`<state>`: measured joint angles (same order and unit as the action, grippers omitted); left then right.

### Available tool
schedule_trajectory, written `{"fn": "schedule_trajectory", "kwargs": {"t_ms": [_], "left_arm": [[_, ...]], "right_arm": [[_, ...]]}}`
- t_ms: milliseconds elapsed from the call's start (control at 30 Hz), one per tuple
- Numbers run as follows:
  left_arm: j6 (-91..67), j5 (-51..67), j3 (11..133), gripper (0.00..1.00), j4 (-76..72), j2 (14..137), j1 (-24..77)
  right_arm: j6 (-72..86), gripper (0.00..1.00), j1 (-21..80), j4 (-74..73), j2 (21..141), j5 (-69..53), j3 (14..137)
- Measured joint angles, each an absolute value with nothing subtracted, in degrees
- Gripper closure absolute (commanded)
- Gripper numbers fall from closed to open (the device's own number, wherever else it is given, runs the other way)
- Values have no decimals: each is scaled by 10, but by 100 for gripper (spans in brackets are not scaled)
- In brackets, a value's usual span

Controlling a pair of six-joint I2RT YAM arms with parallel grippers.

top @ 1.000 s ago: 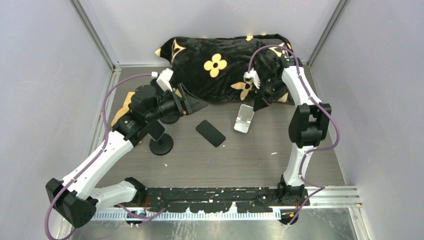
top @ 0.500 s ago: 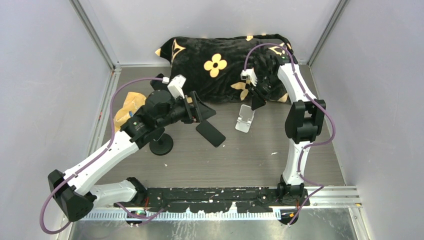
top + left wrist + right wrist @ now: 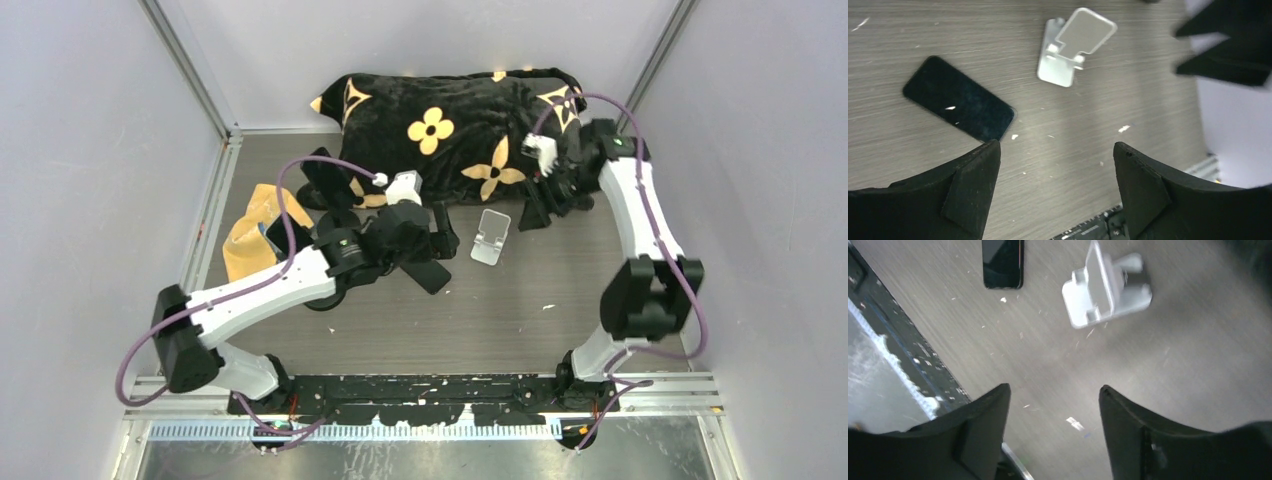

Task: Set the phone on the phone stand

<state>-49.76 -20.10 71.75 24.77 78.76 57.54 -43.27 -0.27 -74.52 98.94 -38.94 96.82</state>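
While the phone (image 3: 432,276) is lying flat and dark on the grey wood-grain table (image 3: 520,320) in the top view, the left gripper (image 3: 443,232) is hanging over its far-left end and hiding part of it. The white phone stand (image 3: 490,237) is sitting just to its right, apart from it and carrying nothing, and the right gripper (image 3: 533,205) is hovering at the stand's far right, near the black flowered cushion (image 3: 440,130). From the left wrist, the fingers are standing wide apart with nothing between them, and the phone and stand are showing beyond them with bare table in between. From the right wrist, the jaws are likewise parted and empty above the table, with the stand close ahead and the phone past it. The phone is probably going to handle as a thin, stiff, fairly light slab with slick glass. A pinch across its narrow width, on the two long edges near the middle, is looking best. Lying flat, it is offering little edge to catch and may be prone to skidding, and the screen is asking for gentle pressure.
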Motion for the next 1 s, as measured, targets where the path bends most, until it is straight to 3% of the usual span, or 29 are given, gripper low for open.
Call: {"fn": "schedule_trajectory", "kwargs": {"t_ms": [100,233,367,700,1000], "left_arm": [[-529,-249,750,3,295,839,582],[-601,-296,785,3,364,916,572],[-684,-280,812,3,428,995,534],[-809,-293,905,2,563,1131,498],[-832,-274,927,1,575,1179,483]], "right_arm": [[-382,1,-48,-694,886,-400,845],[-327,0,-79,-608,740,-401,671],[-277,0,-76,-548,654,-420,580],[-216,0,-84,-464,653,-453,547],[-204,0,-85,-448,667,-474,543]]}}
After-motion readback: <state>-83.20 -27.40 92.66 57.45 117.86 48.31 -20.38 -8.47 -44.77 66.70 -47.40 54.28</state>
